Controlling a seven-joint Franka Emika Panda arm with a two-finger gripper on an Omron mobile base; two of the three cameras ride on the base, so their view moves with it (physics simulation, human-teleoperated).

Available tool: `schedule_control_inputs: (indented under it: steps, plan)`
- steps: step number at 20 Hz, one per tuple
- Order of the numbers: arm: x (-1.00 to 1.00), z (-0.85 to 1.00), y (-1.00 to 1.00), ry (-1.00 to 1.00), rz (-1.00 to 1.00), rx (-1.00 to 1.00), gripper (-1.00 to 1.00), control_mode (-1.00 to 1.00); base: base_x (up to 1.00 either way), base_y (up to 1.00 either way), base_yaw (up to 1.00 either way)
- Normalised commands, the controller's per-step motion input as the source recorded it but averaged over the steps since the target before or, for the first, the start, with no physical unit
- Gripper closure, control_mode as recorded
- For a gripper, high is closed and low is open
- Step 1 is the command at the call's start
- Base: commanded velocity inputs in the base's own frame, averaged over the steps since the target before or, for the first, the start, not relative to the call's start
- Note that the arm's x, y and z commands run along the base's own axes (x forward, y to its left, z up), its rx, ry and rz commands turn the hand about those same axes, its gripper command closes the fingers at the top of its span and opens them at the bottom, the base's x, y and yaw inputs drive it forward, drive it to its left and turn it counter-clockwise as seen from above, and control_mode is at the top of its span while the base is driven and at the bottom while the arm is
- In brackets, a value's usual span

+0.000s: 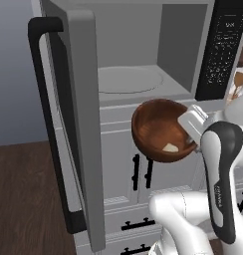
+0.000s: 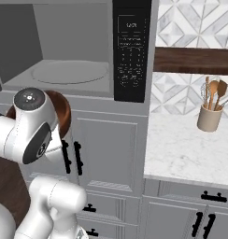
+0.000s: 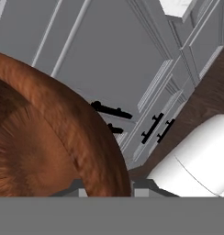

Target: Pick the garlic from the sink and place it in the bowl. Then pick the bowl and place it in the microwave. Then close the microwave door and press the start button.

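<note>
The reddish-brown wooden bowl (image 1: pixel 156 127) hangs tilted in the air, just below and in front of the open microwave (image 1: pixel 138 50). The pale garlic (image 1: pixel 170 147) lies inside it, low near the rim. My gripper (image 1: pixel 189 137) is shut on the bowl's right rim. In the hand view the bowl (image 3: pixel 45 137) covers the left side, with its rim running down between my gripper's (image 3: pixel 109 192) fingertips. The microwave door (image 1: pixel 76 124) stands swung open at the left, its black bar handle (image 1: pixel 46 119) facing out. The right base view shows the bowl (image 2: pixel 63 114) peeking out behind my arm. The sink is out of view.
The black keypad panel (image 2: pixel 131 51) is right of the cavity with its round turntable (image 1: pixel 128 79). Grey cabinet doors with black handles (image 1: pixel 142 172) lie below. A marble counter (image 2: pixel 190 149) with a utensil holder (image 2: pixel 210 116) lies to the right; dark wood floor (image 1: pixel 24 199) to the left.
</note>
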Motion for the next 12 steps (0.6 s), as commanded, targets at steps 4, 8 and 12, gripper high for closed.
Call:
schedule_control_inputs:
  steps: [4, 8, 12]
  plan:
    - [0.18, 0.87, -0.05, 0.00, -0.01, 0.01, 1.00, -1.00, 0.00, 0.00, 0.00]
    - [0.65, 0.76, 0.00, 0.00, -0.05, 0.00, 1.00, -1.00, 0.00, 0.00, 0.00]
    - [0.89, 0.31, 0.00, 0.01, -0.02, 0.00, 1.00, -1.00, 0.00, 0.00, 0.00]
